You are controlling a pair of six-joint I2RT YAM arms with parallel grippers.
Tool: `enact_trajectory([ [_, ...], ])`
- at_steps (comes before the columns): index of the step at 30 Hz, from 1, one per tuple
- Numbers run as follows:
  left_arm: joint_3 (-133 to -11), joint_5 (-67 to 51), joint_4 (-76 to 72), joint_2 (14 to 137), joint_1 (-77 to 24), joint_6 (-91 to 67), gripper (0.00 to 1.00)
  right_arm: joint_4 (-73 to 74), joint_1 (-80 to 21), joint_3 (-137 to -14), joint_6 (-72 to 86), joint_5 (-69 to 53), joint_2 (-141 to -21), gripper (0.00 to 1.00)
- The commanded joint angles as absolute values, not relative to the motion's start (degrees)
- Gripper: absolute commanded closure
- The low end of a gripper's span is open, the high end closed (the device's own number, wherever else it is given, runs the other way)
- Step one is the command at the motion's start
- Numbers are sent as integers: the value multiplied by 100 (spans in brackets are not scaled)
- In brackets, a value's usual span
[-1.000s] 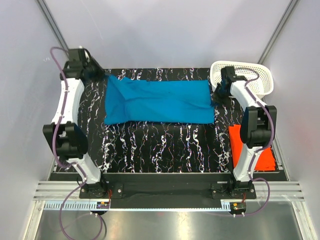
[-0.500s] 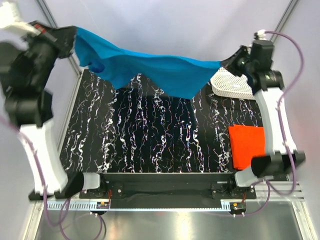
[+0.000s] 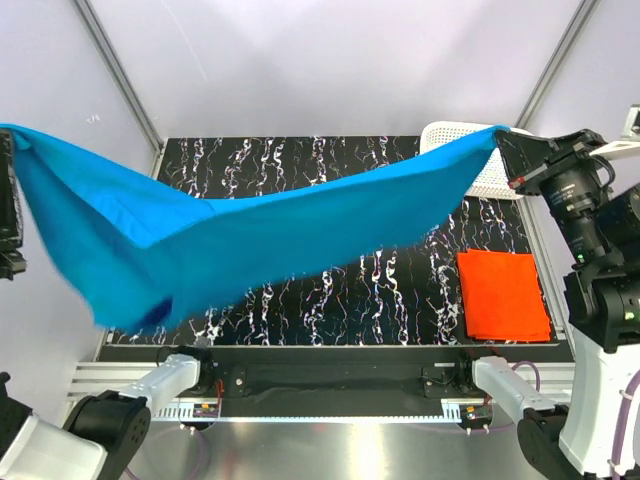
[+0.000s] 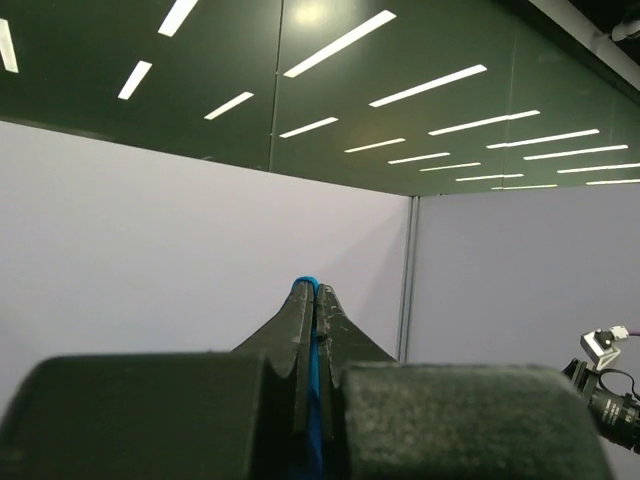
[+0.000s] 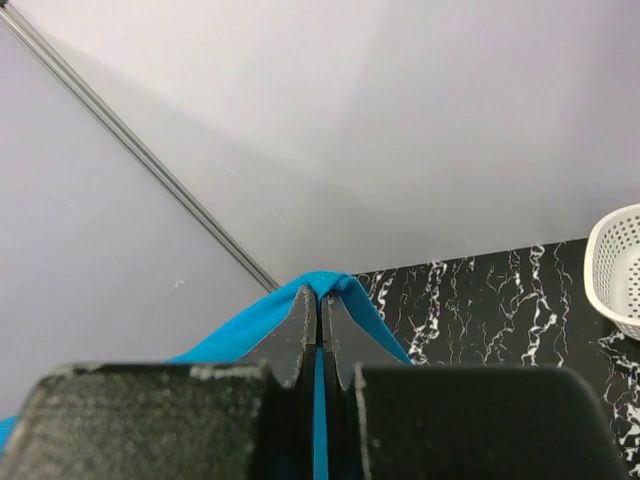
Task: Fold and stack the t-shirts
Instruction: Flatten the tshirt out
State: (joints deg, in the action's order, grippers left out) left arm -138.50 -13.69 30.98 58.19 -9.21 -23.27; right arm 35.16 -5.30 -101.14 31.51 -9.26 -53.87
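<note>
Overhead, the blue t-shirt (image 3: 250,235) hung in the air, stretched across the scene from the left side to the far right, well above the marbled black surface (image 3: 330,300). The left hand (image 4: 314,300) was closed on one end of the cloth, with a thin blue strip showing between its fingers. The right hand (image 5: 320,300) was likewise clamped on the opposite end. The orange-red t-shirt (image 3: 503,295) lay folded flat at the near right of the surface, with the white perforated basket (image 3: 438,130) beyond it at the far right. Judged from the sag between the two grips, the cloth was light, soft and limp and would hold no shape unsupported. Grips belong at corners or edges, with the span drawn taut. No brand, label or writing was legible.
</note>
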Motion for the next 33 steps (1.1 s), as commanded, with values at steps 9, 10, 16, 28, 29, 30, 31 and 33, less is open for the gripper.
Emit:
enact_trajectory([
  [9,-12580,130,3568,7039,-1239,-1188,100,3104,-562,-9766,3261,-914,-7090,100],
  [10,-12412,219,3560,7240,-1231,-1134,100,2989,-554,-9678,3278,-905,-7223,100],
  [16,-10752,36,2586,7795,-590,-1177,100,2382,-563,-9316,3287,-870,-8541,100],
  [28,-9316,-835,898,10105,325,-1757,100,1978,-554,-11064,2988,-1011,-11943,100],
  [29,-9351,-887,844,10186,325,-1836,100,1978,-554,-11170,2953,-1011,-12031,100],
  [30,-9430,-949,809,10247,325,-1872,100,1986,-554,-11328,2953,-1002,-12163,100],
  [31,-9483,-932,809,10361,325,-1907,100,1986,-545,-11399,2944,-1011,-12216,100],
  [33,-9553,-958,791,10380,316,-1995,100,2004,-554,-11610,2901,-1142,-12339,100],
])
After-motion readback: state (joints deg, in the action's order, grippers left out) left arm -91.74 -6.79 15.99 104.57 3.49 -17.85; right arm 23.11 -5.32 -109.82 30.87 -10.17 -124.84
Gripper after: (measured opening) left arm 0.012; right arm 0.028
